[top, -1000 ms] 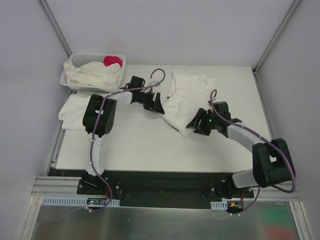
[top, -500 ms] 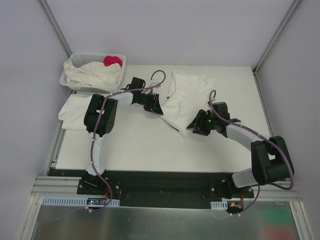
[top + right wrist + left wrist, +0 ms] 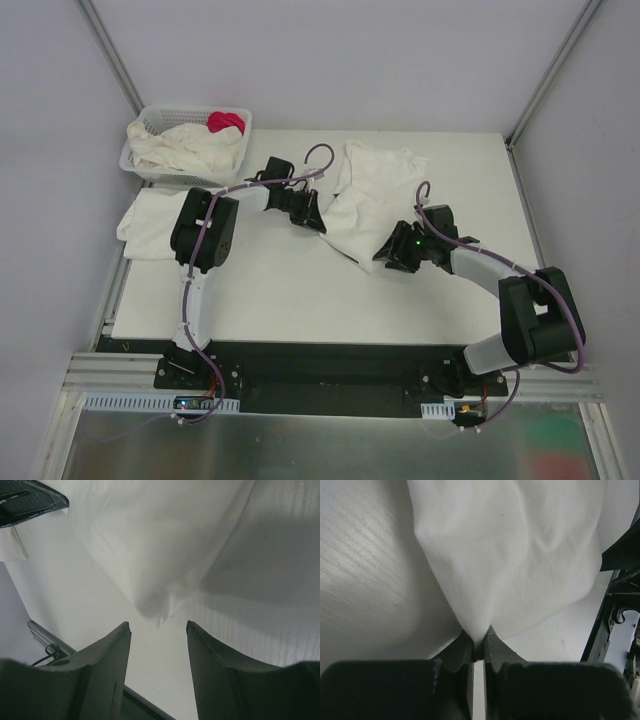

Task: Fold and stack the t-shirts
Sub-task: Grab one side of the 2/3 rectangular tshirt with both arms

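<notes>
Far left, a basket (image 3: 192,108) holds more shirts (image 3: 185,148), and a flat shirt (image 3: 148,222) lies just beside it. My left gripper (image 3: 479,644) is pinched tight on the left edge of the middle shirt (image 3: 375,190), I think to lift it for a fold. My right gripper (image 3: 159,626) is open, just short of its near corner. From above, the near edge shows between my grippers.

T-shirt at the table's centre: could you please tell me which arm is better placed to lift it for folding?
Left, probably: the left pincer is shut on an edge of the t-shirt, while the right pincer stands open with a corner lying just ahead of it, ungripped.
</notes>
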Motion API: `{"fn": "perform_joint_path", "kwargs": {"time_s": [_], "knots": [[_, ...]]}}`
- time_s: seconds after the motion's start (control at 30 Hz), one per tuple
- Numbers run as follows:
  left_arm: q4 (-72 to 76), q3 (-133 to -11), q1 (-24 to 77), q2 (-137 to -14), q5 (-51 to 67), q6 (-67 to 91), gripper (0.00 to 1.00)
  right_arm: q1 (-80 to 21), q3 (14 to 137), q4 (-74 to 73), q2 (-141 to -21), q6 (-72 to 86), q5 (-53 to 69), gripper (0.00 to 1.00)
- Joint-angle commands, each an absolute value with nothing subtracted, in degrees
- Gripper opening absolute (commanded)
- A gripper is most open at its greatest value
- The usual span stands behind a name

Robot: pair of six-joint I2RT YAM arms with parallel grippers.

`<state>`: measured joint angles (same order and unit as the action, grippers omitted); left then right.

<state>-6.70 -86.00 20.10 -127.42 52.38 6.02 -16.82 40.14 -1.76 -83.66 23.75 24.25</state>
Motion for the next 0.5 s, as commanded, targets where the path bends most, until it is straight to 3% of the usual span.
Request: {"fn": "perform_joint_path", "kwargs": {"time_s": [0.0, 0.47], "knots": [[-7.1, -84.6, 21.6, -125.2, 53.1, 6.8, 0.0, -17.3, 41.3, -0.2, -84.1, 23.7, 24.5, 0.51], [-7.1, -73.3, 29.3, -114.6, 46.6, 12.7, 0.0, -17.0, 41.7, -0.3, -84.1, 24.5, 23.7, 0.52]]}}
